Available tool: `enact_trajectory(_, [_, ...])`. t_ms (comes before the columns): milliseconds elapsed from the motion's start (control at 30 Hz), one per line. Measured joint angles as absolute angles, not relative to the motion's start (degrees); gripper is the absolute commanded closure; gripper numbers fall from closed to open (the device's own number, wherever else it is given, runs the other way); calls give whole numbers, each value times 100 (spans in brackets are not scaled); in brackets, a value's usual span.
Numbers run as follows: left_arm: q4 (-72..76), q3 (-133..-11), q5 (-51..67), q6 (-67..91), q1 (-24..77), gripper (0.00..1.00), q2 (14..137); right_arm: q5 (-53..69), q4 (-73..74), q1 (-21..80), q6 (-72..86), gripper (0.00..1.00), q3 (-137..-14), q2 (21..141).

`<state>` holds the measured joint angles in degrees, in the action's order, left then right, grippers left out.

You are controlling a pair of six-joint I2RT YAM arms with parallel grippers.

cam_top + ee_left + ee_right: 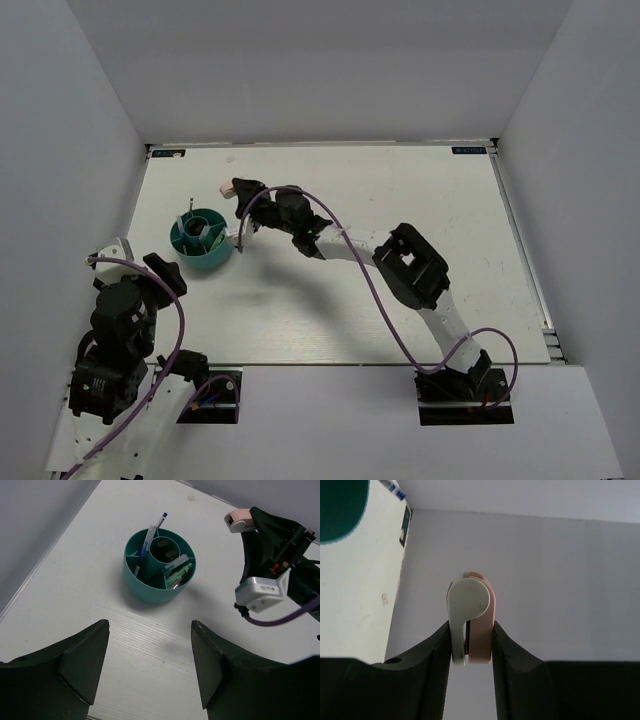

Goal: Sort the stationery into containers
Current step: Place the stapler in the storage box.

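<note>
Pink-and-white block (469,597) is clamped right at the tips of the right gripper (471,630), both fingers (440,650) pressing flat on its two sides, white face toward the wrist camera, pink half behind it. From above, the right arm (410,262) is stretched long: it rises from its base at the near edge, folds at the elbow, then reaches diagonally left and away across the white surface (400,190). The wrist is rolled onto its side, so the surface runs up the left of its own view and the back wall fills the rest. The block hangs just beyond the teal holder (203,243), off its far-right rim and not over any compartment; how high it is I cannot tell.

Inside the holder, two blue pens (145,547) lean in a left compartment, one tip poking over the rim. Pale green and pink markers (177,572) lie tilted in the right compartment. Something dark sits in the round middle well, too dim to name.

Over on the left, the left arm (120,310) is tucked back and folded near its base. The left gripper (150,630) has its fingers spread wide with nothing between them, and it points at the holder from the near side, well apart from it.
</note>
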<state>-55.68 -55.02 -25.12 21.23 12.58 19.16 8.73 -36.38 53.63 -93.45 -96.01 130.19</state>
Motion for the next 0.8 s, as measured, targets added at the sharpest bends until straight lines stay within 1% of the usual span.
enact_trajectory(67, [-5568, -5500, -2517, 2099, 1267, 22, 1916, 1214, -4060, 5334, -9341, 100, -9223, 12864])
enact_trajectory(167, [-5564, -5487, -2543, 2084, 1267, 22, 1916, 1686, -4539, 5288, -9454, 100, -9109, 12919])
enact_trajectory(233, [-5570, -5481, -2567, 2073, 1267, 22, 1916, 1959, -4838, 5253, -9585, 100, -9268, 13117])
enact_trajectory(333, [-5570, -5478, -2615, 2036, 1273, 22, 1911, 2270, -5043, 5203, -9837, 100, -9824, 13585])
enact_trajectory(433, [-5570, -5478, -2663, 1994, 1308, 22, 1892, 2674, -5063, 5124, -10219, 100, -10149, 13928])
enact_trajectory(633, [-5570, -5476, -2777, 1944, 1352, 22, 1839, 3590, -4869, 4904, -10965, 100, -10064, 14066])
enact_trajectory(800, [-5559, -5389, -2805, 1938, 1363, 21, 1826, 4053, -4501, 4755, -11216, 100, -10027, 14064])
